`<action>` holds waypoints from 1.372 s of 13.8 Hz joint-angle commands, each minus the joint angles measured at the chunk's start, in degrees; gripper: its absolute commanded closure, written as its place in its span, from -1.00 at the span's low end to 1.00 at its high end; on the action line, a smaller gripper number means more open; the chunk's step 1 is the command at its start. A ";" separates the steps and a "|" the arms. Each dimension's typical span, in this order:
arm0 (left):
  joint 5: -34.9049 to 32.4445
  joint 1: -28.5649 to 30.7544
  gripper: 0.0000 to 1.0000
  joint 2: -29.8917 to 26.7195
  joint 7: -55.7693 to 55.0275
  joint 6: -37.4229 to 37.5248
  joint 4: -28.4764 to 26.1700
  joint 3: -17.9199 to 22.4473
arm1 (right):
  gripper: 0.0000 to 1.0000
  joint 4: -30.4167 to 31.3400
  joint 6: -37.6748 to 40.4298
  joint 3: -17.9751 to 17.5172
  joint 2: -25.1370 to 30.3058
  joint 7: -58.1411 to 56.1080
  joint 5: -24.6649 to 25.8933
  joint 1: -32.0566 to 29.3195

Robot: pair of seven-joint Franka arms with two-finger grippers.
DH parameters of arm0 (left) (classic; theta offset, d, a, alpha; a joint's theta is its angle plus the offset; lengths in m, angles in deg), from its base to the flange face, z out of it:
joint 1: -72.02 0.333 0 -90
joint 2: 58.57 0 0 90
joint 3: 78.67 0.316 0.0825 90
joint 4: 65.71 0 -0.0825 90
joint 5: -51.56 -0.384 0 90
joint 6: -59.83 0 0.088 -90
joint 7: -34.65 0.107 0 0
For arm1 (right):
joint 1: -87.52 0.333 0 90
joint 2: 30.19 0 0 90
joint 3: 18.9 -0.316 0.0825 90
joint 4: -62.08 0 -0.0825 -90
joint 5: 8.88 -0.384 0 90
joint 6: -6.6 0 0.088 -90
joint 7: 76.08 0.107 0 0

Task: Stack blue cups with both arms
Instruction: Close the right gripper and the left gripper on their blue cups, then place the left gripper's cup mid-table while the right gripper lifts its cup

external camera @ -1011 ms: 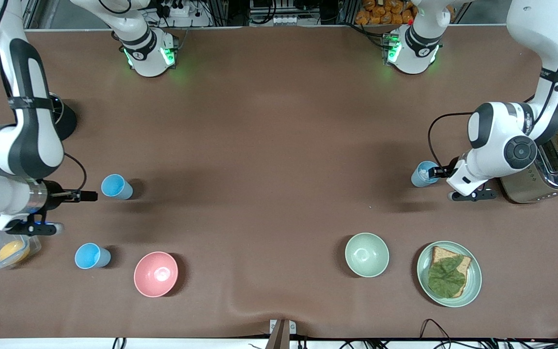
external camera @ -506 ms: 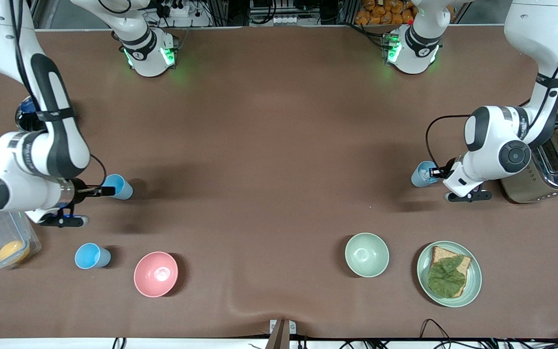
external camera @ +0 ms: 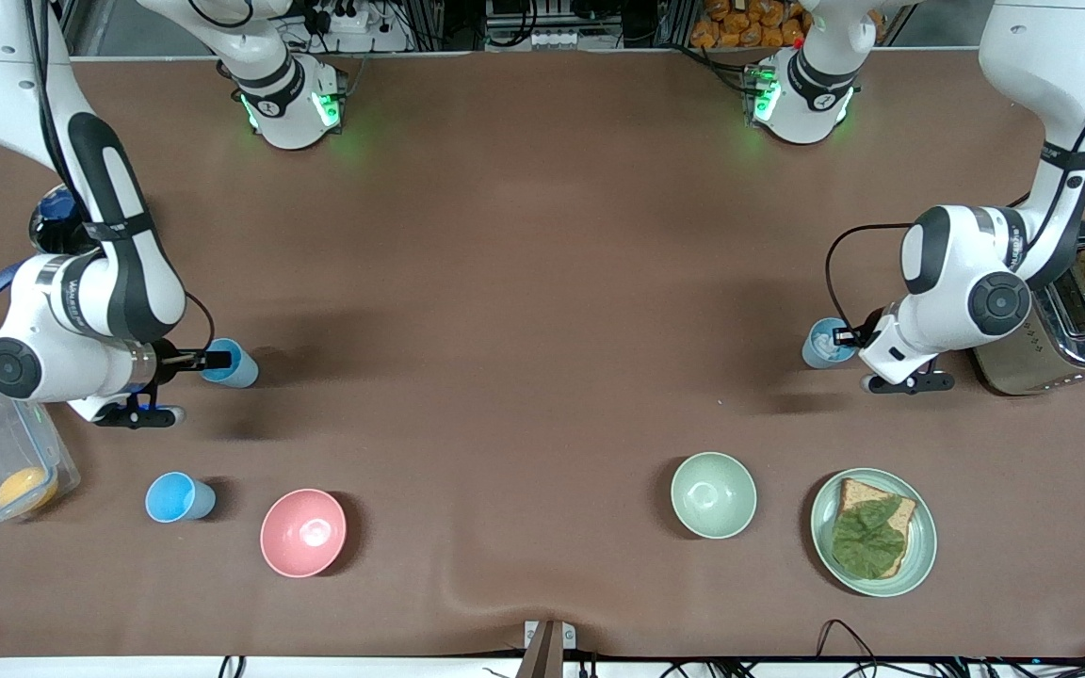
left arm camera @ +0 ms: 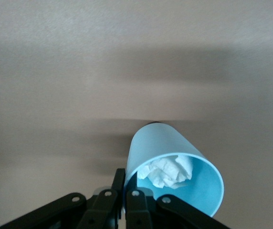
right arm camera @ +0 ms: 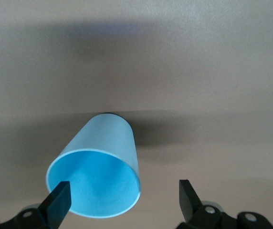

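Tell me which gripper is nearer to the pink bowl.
The right one. The right gripper is at a sky-blue cup toward the right arm's end of the table, where the pink bowl sits nearer the front camera. The left gripper is at the grey-blue cup toward the left arm's end.

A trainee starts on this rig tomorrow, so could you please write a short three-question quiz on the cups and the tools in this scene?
1. True or false: the left tool is shut on the rim of the grey-blue cup.
2. What lies in that cup? A) crumpled paper B) an orange C) nothing
3. Fill in: the right tool, at the sky-blue cup, is ____ (open or shut).
Key: 1 true; 2 A; 3 open.
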 commanded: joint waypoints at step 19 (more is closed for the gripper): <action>6.26 -31.31 1.00 10.14 -53.76 5.44 21.42 -13.12 | 1.00 1.40 -2.49 -1.07 2.96 -5.80 0.17 -1.10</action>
